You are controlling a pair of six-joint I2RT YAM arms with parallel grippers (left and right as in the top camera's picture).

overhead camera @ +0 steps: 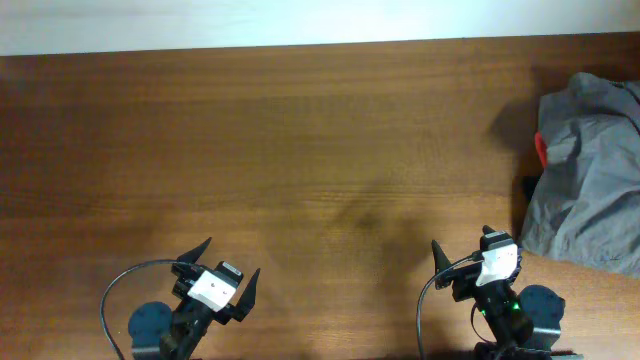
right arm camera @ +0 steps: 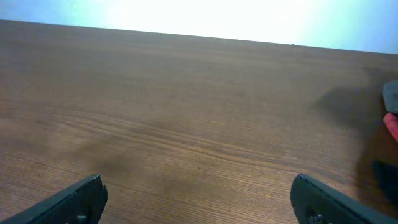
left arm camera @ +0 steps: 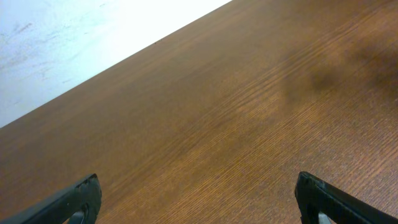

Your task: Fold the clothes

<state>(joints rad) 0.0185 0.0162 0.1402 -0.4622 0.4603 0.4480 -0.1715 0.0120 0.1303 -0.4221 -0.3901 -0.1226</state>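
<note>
A crumpled grey garment (overhead camera: 592, 172) lies in a heap at the right edge of the wooden table (overhead camera: 300, 160), with a bit of red (overhead camera: 541, 150) at its left side. A sliver of it shows at the right edge of the right wrist view (right arm camera: 392, 121). My left gripper (overhead camera: 230, 262) is open and empty near the front edge at the left; its two fingertips show in the left wrist view (left arm camera: 198, 196). My right gripper (overhead camera: 461, 247) is open and empty near the front edge, just left of the garment's near corner; its fingertips show in the right wrist view (right arm camera: 198, 198).
A white wall strip (overhead camera: 250, 22) runs behind the table's far edge. Black cables (overhead camera: 118, 290) loop by the arm bases at the front edge.
</note>
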